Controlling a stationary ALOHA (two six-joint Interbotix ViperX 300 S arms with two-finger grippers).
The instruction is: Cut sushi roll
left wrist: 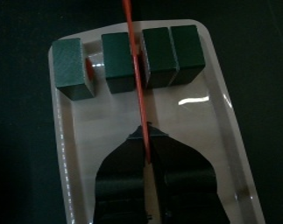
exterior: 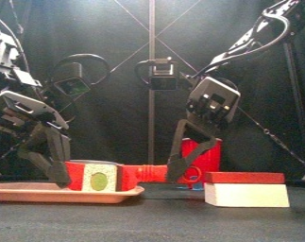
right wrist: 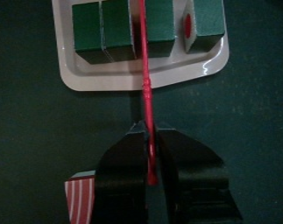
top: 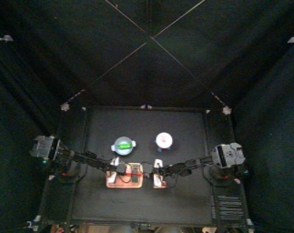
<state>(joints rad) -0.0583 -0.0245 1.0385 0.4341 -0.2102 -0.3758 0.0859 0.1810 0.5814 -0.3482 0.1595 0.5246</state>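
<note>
The sushi roll (left wrist: 114, 59) lies across a pale tray, the board (left wrist: 214, 114), as a row of dark green blocks; one end block sits slightly apart. In the front view the sushi roll (exterior: 102, 177) shows a pale green end face on the reddish board (exterior: 28, 192). My left gripper (left wrist: 140, 131) is shut on a thin red blade (left wrist: 131, 35) that crosses the roll's middle. My right gripper (right wrist: 148, 129) is shut on the handle of the red blade lying over the sushi roll (right wrist: 109, 26) between two blocks. Only my left gripper hangs over the board (top: 118, 182).
A green-and-white dish (top: 122, 144) and a red cup (top: 164, 140) sit behind the board. A red-and-white box (exterior: 249, 191) stands at the front right beside the board. Black curtains close in all sides.
</note>
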